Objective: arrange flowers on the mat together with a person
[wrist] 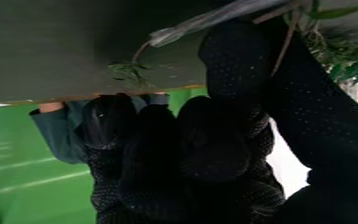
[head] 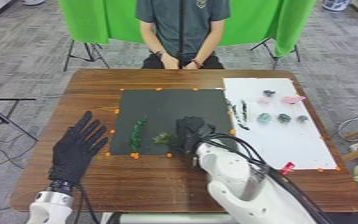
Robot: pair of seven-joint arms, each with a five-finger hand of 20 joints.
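My left hand (head: 75, 150) is open, empty; my right hand (head: 191, 131) narrowly pinches the sprig (head: 163, 138), whose thin stem (wrist: 287, 44) could slip.

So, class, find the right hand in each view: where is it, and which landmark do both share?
Head view: the right hand is near the centre, over the dark mat.
Right wrist view: the right hand is close up, before the green cloth.
Shared landmark: green cloth.

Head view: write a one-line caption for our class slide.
Right hand over the dark mat near green sprigs, left hand open beside the mat.
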